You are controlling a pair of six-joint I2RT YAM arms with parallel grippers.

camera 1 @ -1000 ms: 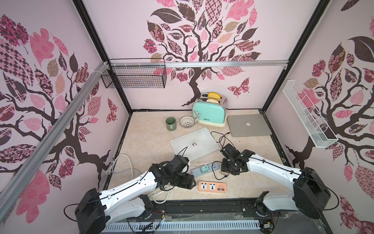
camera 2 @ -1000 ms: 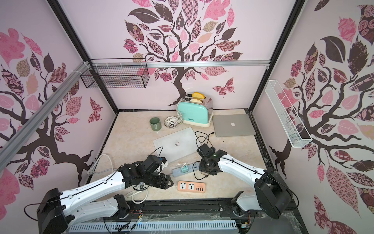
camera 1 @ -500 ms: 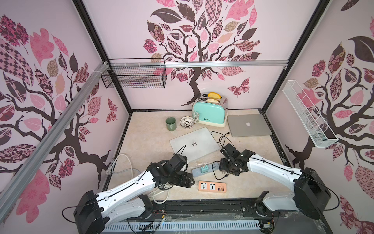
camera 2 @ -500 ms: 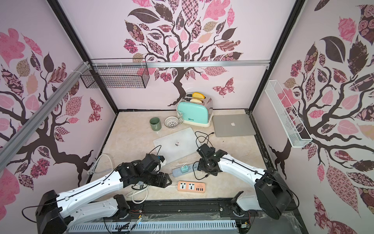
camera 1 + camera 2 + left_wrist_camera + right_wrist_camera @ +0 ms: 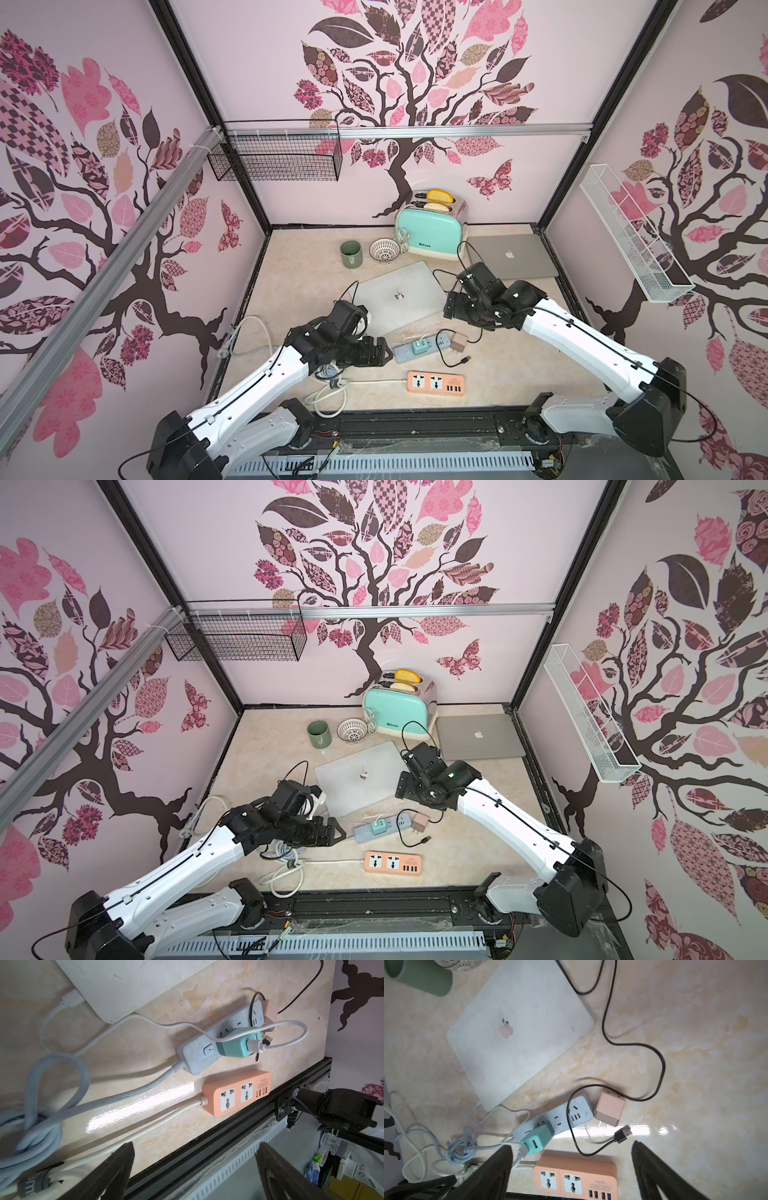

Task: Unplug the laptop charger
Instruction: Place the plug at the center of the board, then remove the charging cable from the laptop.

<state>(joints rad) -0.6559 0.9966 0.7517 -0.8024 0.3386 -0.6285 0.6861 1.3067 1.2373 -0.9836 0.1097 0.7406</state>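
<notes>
Pink adapter [image 5: 458, 343] lies loose just beside the blue-grey power strip [image 5: 444, 340] in both top views; toaster [image 5: 428, 232] holds two bread slices [image 5: 438, 194], green mug [image 5: 351, 254] looks empty.
Left wrist: left gripper [image 5: 194, 1146] spread wide, nothing held; teal charger [image 5: 232, 1045] sits plugged in, white cable [image 5: 145, 1020] feeding the white laptop [image 5: 124, 980] (the loose pink one was probably the actual target).
Right wrist: right gripper [image 5: 571, 1145] wide, empty; adapter's prongs [image 5: 603, 1125] bare.

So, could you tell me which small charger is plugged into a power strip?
The teal charger, seated in the grey power strip; the pink charger lies loose, prongs bare.
</notes>
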